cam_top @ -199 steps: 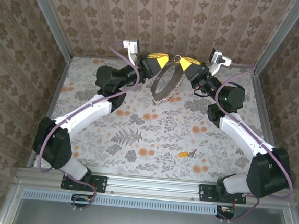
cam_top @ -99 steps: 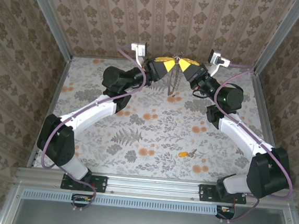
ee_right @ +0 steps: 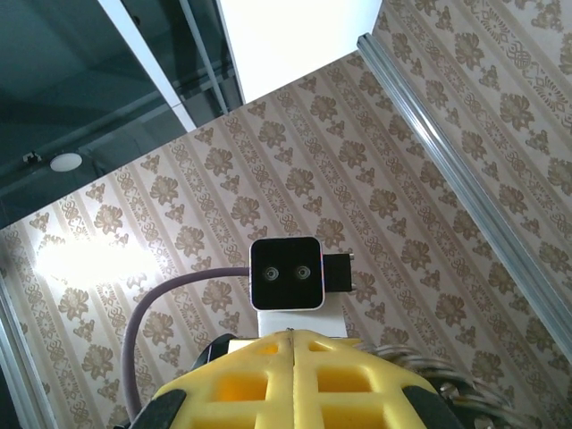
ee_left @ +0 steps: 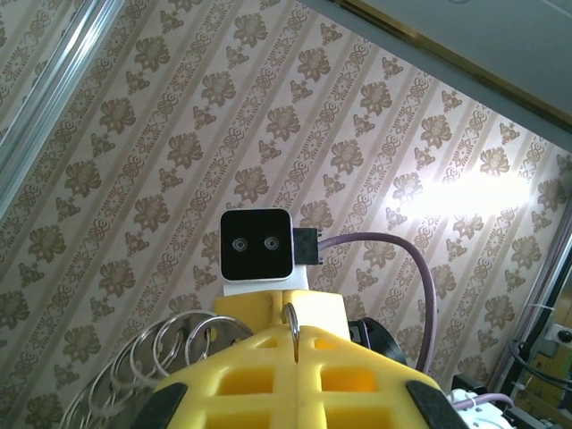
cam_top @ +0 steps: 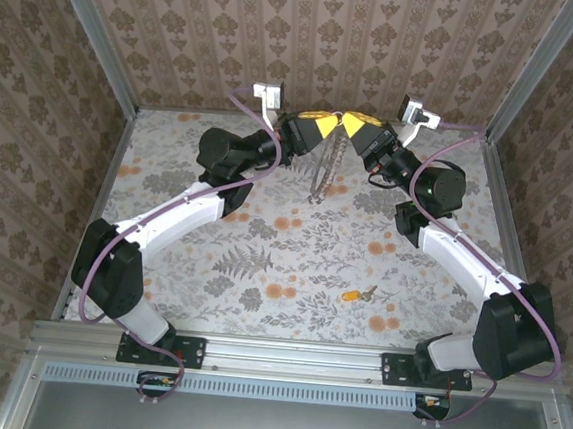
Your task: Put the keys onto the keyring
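- Clamped shut at the left gripper (ee_left: 295, 347), yellow fingers (ee_left: 232, 384) pressed flat together along one seam, pinching a thin wire loop of the keyring (ee_left: 170, 344) at the very tip.
- Likewise clenched at the right gripper (ee_right: 293, 347), seam closed, gripping the same keyring (ee_right: 427, 366), with links trailing out just beside one finger.
- From above, left gripper (cam_top: 329, 120) and right gripper (cam_top: 349, 120) brought tip to tip at the top of the keyring (cam_top: 322, 173), raised above the table (cam_top: 211, 268).
- Hanging below that meeting point as a narrow, slack strand rather than a spread oval; impossible to tell whether the lower end touches the table.
- Lying flat on the floral table top, well apart from the keyring, toward the arm bases and on the right arm's side: the key (cam_top: 357, 295), orange-yellow head, touched by neither gripper.
- Facing each other across the keyring: the right wrist camera (ee_left: 256, 246) and the left wrist camera (ee_right: 286, 273), a purple cable (ee_left: 420, 268) curving away from the former.
- Behind the keyring, patterned wallpaper (cam_top: 332, 38).
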`<state>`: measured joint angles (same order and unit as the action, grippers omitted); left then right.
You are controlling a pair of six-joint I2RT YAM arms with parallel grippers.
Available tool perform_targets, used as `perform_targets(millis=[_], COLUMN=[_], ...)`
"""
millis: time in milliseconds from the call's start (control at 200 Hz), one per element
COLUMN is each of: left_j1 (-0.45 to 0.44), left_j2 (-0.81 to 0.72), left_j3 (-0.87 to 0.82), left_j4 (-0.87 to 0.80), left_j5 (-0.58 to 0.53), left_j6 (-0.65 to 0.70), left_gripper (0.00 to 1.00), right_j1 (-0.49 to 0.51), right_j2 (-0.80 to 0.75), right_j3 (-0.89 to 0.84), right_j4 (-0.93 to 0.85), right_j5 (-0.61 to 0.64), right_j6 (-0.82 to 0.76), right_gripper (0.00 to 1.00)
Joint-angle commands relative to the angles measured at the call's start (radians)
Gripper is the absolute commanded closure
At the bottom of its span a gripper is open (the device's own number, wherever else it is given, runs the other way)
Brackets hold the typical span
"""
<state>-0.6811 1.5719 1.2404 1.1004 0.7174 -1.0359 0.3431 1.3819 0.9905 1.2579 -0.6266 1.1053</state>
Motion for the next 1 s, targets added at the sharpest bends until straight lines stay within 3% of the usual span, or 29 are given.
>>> perform_targets(millis=[0, 75, 155, 305, 610, 805, 995], left_j1=[-0.012, -0.009, -0.002, 0.011, 0.027, 0.038, 0.046], left_j2=[0.001, -0.01, -0.032, -0.08, -0.112, -0.104, -0.106], left_j3=[0.037, 0.036, 0.043, 0.071, 0.231, 0.298, 0.312], left_j4=[0.028, -0.011, -0.119, -0.402, -0.999, -1.156, -1.191], left_j5=[0.016, 0.029, 0.061, 0.139, 0.278, 0.323, 0.347], left_j6=[0.021, 0.043, 0.101, 0.274, 0.681, 0.787, 0.807], left_gripper=[1.0, 1.0, 1.0, 1.0, 1.0, 1.0, 1.0], right_j1=[0.008, -0.005, -0.04, -0.101, -0.127, -0.126, -0.112], right_j2=[-0.007, -0.025, -0.061, -0.136, -0.22, -0.237, -0.257], right_j3=[-0.007, -0.006, -0.01, -0.002, 0.118, 0.133, 0.115], right_j4=[0.015, -0.058, -0.16, -0.383, -0.879, -0.949, -0.951], right_j5=[0.003, -0.01, -0.021, -0.08, -0.243, -0.308, -0.33], right_j6=[0.001, -0.028, -0.062, -0.158, -0.441, -0.472, -0.468], right_gripper=[1.0, 1.0, 0.76, 0.59, 0.58, 0.6, 0.61])
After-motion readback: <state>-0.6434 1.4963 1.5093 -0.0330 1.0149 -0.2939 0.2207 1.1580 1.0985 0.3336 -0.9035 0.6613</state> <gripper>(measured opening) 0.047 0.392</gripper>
